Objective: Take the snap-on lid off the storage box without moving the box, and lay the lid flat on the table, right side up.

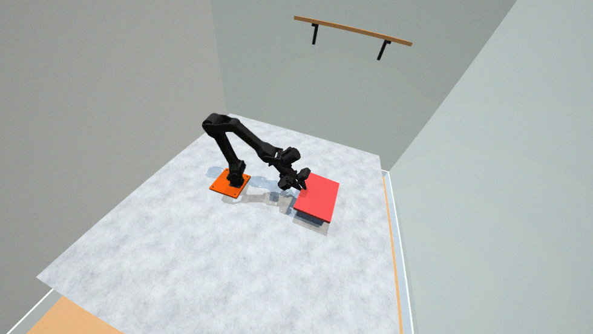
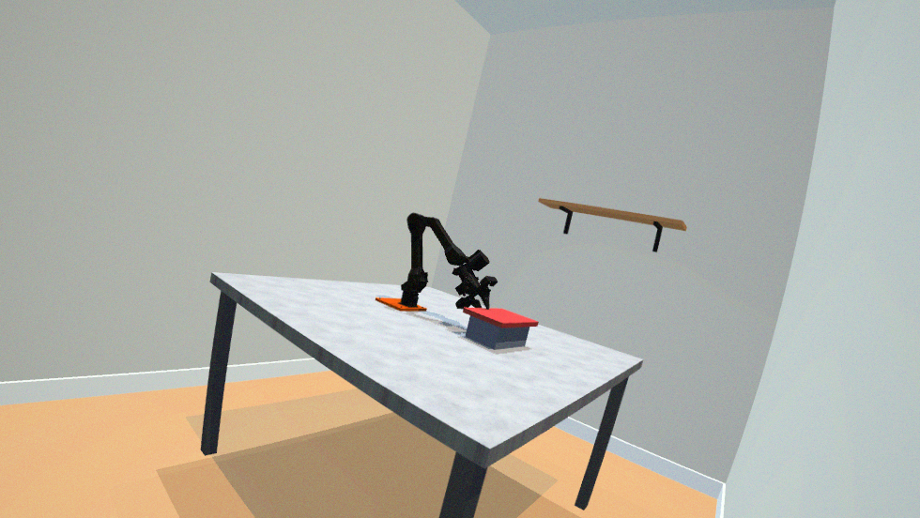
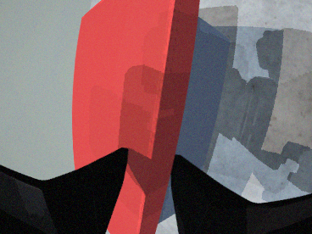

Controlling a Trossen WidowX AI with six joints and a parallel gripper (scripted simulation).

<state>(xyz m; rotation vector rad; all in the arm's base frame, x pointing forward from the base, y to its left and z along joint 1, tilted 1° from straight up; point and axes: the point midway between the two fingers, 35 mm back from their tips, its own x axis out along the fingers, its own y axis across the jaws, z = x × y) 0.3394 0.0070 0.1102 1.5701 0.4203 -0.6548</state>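
The red lid lies flat on top of the blue-grey storage box, its edge standing out past the box walls. The box stands on the table. My gripper is shut on the lid's edge on the side toward the arm's base. In the wrist view one finger lies against the top face and the other against the underside, beside the box wall. In the exterior view the lower finger is partly hidden behind the lid.
The arm's orange base plate is bolted to the table on the left of the box. A wooden shelf is on the wall behind, away from the table. The table's right edge runs beyond the box.
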